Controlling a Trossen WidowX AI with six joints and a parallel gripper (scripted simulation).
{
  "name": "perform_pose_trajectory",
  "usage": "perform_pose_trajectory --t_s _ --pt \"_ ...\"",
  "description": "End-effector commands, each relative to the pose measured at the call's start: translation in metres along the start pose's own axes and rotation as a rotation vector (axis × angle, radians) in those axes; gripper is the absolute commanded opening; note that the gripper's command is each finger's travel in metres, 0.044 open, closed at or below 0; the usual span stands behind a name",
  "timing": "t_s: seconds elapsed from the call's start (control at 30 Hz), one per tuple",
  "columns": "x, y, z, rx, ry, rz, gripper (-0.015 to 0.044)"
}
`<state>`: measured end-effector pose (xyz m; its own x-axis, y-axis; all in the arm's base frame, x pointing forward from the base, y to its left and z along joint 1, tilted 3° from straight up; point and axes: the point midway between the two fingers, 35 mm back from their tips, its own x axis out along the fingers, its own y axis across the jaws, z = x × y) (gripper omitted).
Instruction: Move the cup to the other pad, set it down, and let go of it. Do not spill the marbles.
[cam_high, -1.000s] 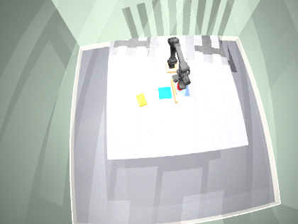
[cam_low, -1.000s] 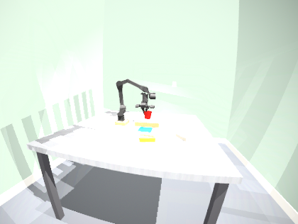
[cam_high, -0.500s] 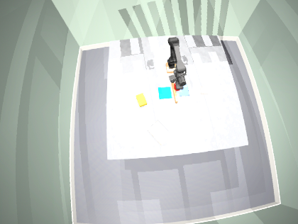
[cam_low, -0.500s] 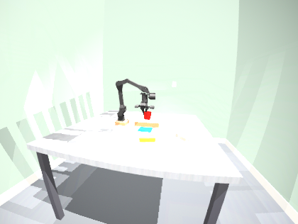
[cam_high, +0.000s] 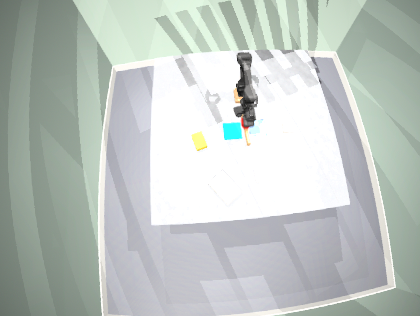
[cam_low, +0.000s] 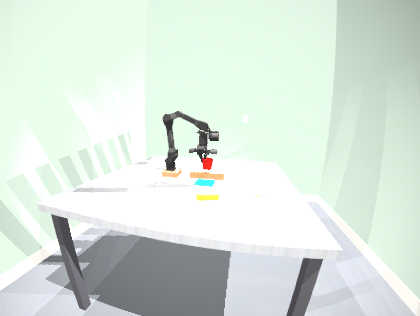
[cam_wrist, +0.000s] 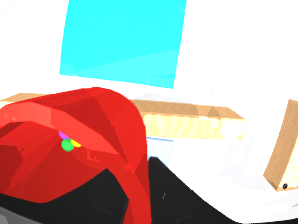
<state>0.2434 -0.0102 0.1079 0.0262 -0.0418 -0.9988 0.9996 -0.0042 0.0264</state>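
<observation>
My gripper (cam_high: 246, 118) (cam_low: 206, 156) (cam_wrist: 140, 163) is shut on the wall of a red cup (cam_high: 244, 122) (cam_low: 207, 163) (cam_wrist: 80, 129). It holds the cup upright, a little above the table. A few coloured marbles (cam_wrist: 67, 141) lie inside the cup. The bright cyan pad (cam_high: 231, 131) (cam_low: 204, 183) (cam_wrist: 123, 26) lies just ahead in the wrist view. A pale blue pad (cam_high: 256, 129) lies on the other side of a low wooden bar (cam_high: 247, 136) (cam_low: 206, 175) (cam_wrist: 193, 119). The cup hangs roughly over the bar, between the two pads.
A yellow block (cam_high: 200, 141) (cam_low: 207, 197) lies beyond the cyan pad on the white table (cam_high: 280, 180) (cam_low: 250, 220). The arm's base stands on an orange plate (cam_low: 171, 173). Another wooden piece (cam_wrist: 282, 156) shows at the right of the wrist view.
</observation>
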Motion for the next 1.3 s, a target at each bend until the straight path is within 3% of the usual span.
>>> perform_pose_trajectory --t_s 0.0,1.27 --pt "-0.001 0.000 0.009 -0.006 -0.006 -0.001 0.0000" --pt "-0.004 0.002 0.080 -0.006 -0.013 0.000 0.0000"
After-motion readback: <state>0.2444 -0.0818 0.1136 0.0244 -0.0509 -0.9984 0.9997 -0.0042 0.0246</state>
